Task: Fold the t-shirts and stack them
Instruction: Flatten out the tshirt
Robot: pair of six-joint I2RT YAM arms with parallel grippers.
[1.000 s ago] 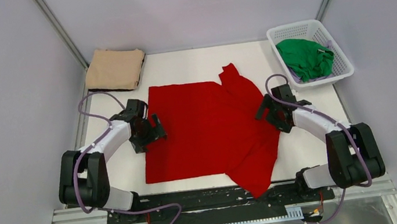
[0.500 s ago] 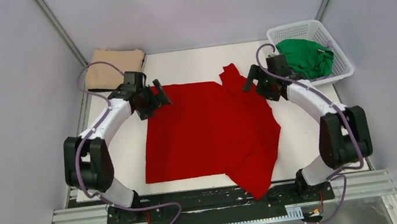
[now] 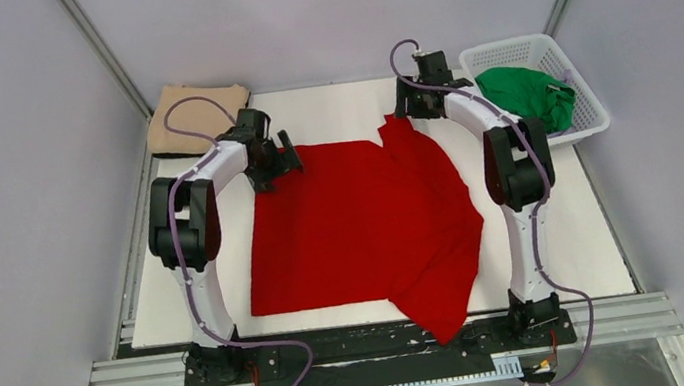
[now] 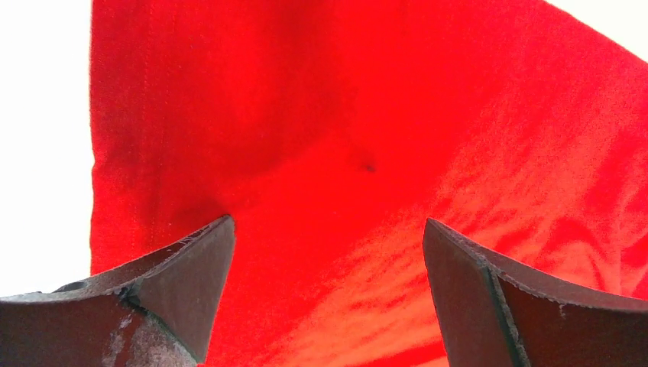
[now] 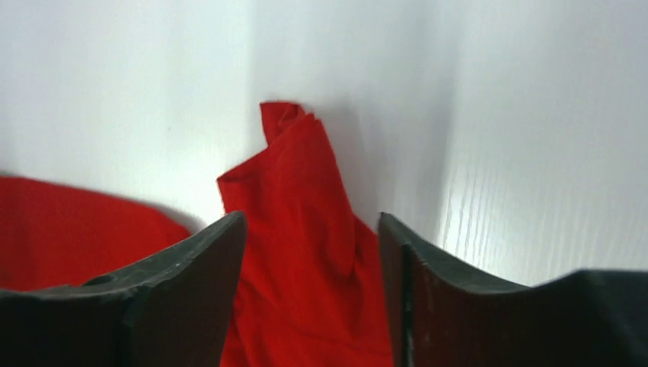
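Red soft cloth is lying mostly flat over the middle of the white bench (image 3: 335, 103): the red t-shirt (image 3: 352, 222). Its left and near edges are running straight. Its right side is folded over in a slanting flap, and the flap's point is reaching past the bench's near edge.

I am holding my left jaws wide apart above the shirt's far left corner, gripping nothing. A stitched hem is running down that edge, with bare bench just beside it.

My right jaws are standing parted on either side of the sleeve (image 5: 302, 199), a crumpled tongue of cloth poking toward the far edge. I cannot tell whether they are touching it.

Bare bench is lying open on both sides of the shirt and along the far edge.

The tan t-shirt (image 3: 196, 117) is sitting folded at the far left corner, partly crossed by a purple cable (image 3: 194, 100). The green t-shirt (image 3: 526, 96) is lying bunched in the white lattice basket (image 3: 592, 112) at the far right.
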